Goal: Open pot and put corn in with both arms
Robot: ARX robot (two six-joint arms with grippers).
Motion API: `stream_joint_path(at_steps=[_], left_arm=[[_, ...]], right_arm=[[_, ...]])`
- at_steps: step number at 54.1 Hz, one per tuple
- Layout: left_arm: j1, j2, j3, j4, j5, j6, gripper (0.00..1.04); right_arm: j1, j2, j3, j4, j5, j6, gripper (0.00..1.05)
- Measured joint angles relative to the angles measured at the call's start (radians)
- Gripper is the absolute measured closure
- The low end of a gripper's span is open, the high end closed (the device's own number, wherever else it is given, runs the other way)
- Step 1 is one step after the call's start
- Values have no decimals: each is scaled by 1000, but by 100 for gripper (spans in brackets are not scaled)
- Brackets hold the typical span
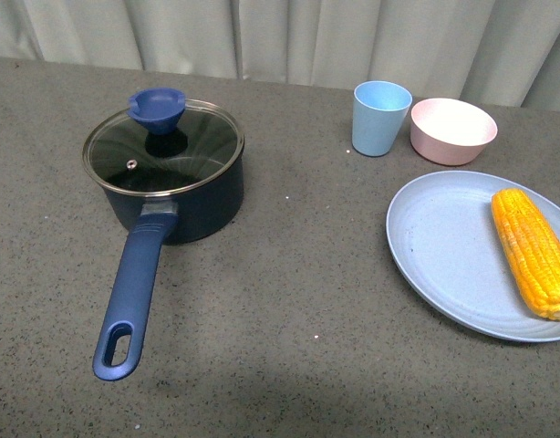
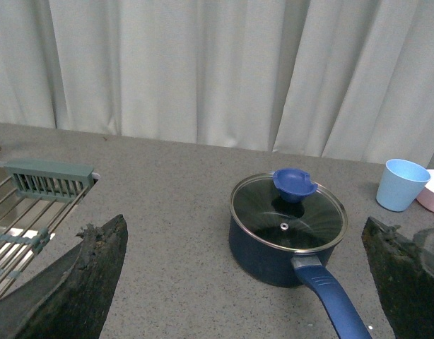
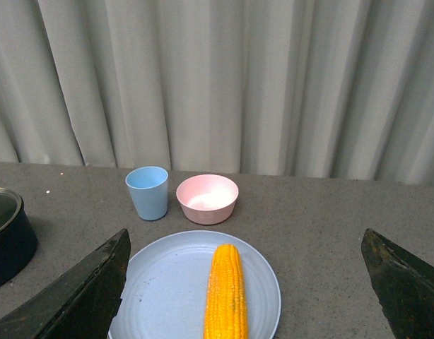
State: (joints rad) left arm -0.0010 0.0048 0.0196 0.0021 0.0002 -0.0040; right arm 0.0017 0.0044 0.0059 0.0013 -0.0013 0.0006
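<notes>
The dark navy pot (image 1: 184, 205) stands at the left of the grey table with its glass lid (image 1: 163, 146) on and its blue knob (image 1: 156, 108) at the lid's far side. Its long blue handle (image 1: 134, 297) points toward me. The corn (image 1: 532, 248) lies on a pale blue plate (image 1: 444, 246) at the right. Neither arm shows in the front view. My left gripper (image 2: 249, 282) is open, held back from the pot (image 2: 273, 254). My right gripper (image 3: 245, 289) is open, held back from the corn (image 3: 226, 296).
A light blue cup (image 1: 380, 117) and a pink bowl (image 1: 452, 130) stand behind the plate. Grey curtains hang along the table's far edge. A wire rack (image 2: 26, 212) with a green part shows to one side in the left wrist view.
</notes>
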Motion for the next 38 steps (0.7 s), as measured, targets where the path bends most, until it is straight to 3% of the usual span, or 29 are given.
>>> stream_joint_path(at_steps=[38], left_arm=[[0,0,0,0,0,0,6]], right_arm=[[0,0,0,0,0,0,9]])
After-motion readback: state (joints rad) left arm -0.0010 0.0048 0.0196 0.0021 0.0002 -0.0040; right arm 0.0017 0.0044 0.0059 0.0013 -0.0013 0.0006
